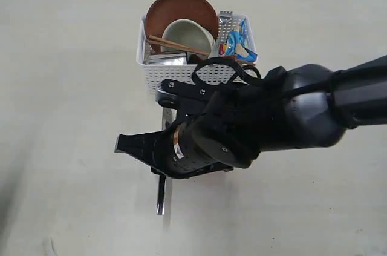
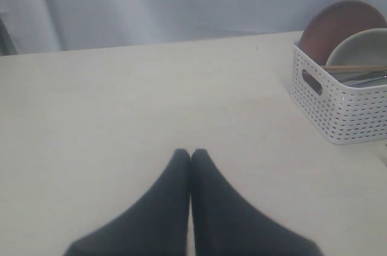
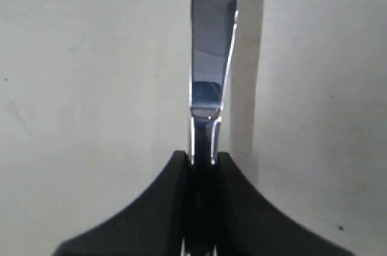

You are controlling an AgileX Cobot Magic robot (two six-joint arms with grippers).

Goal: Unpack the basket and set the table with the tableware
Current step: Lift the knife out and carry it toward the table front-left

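Soft, even light covers the pale worktop point(image 1: 60, 86), dimming toward 7 o'clock in the exterior view. The knife point(image 3: 211, 56) carries bright glare streaks in the right wrist view, with a soft-edged shadow just beside it. Both wrist views look hazy. The left hand point(image 2: 190, 154) and right hand point(image 3: 201, 158) are dark, blurred shapes.

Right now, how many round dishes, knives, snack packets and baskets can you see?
Dishes: 2, a round brown plate and a round off-white bowl
Knives: 1, a shiny steel knife
Snack packets: 1, a blue snack packet
Baskets: 1, a white plastic lattice basket
Total: 5
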